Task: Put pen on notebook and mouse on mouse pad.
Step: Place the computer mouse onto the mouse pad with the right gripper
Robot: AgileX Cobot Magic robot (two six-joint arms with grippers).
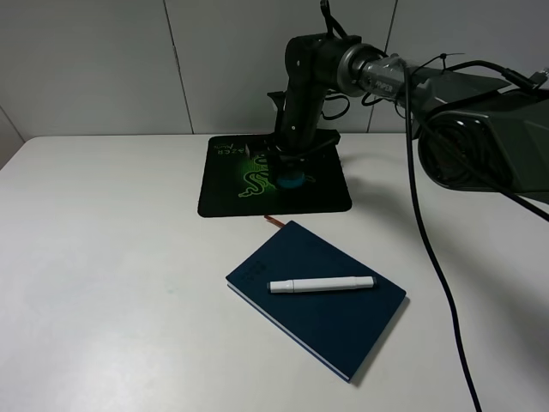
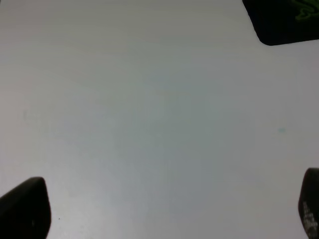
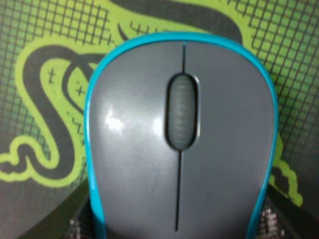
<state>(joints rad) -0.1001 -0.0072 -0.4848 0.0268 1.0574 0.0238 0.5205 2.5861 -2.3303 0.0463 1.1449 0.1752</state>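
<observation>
Hiding mouse (image 3: 182, 144) on mouse pad (image 1: 225, 193), right tool (image 1: 289, 172) clamped

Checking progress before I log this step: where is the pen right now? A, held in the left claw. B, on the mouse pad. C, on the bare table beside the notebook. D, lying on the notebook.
D: the overhead view shows the pen lying flat across the notebook cover, away from the mouse pad, and the left wrist view shows nothing between the open claw's fingers.
</observation>
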